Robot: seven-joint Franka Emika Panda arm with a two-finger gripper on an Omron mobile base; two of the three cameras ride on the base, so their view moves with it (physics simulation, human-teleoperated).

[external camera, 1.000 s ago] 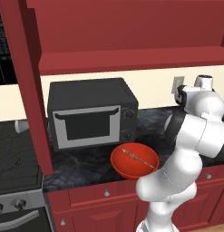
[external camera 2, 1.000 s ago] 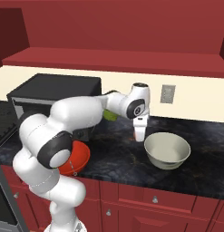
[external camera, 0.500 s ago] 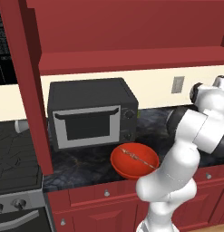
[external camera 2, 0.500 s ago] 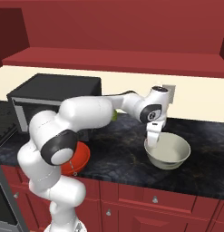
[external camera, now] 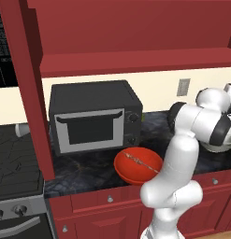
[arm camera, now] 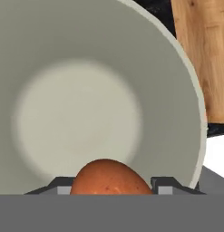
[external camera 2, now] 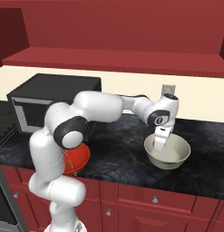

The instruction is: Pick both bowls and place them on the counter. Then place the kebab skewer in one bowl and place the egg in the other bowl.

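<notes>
1. Nearest the base, the red bowl (external camera: 138, 164) sits at the front edge of the counter (external camera 2: 118, 154), left of the arm. The kebab skewer (external camera: 141, 162) already lies in it, its long axis running from left-far to right-near across the bowl's inside. That half of the task looks done.

2. Further right on the counter stands the cream-grey bowl (external camera 2: 168, 151), upright and well apart from the red one.

3. The gripper (external camera 2: 160, 144) reaches down into the cream-grey bowl from its left-far side. In the hand view the egg (arm camera: 109, 176) is clenched between the two fingertips (arm camera: 164, 185), one on each side of it.

4. The relation the next move depends on: the bowl's pale floor (arm camera: 77, 120) lies straight ahead of the egg along the gripper's line, with the rim all round it. By my reading the egg is well inside the bowl, so letting go should drop it onto the floor and not over the edge. How close the egg is to the floor I cannot tell.

5. Beyond the bowl's rim in the hand view lies a strip of light wood (arm camera: 202, 54), perhaps a board.

6. Furthest back, against the wall, are a dark microwave (external camera: 94, 114) and a wall socket (external camera: 183, 87).

7. No brand, label or writing can be read anywhere.
</notes>
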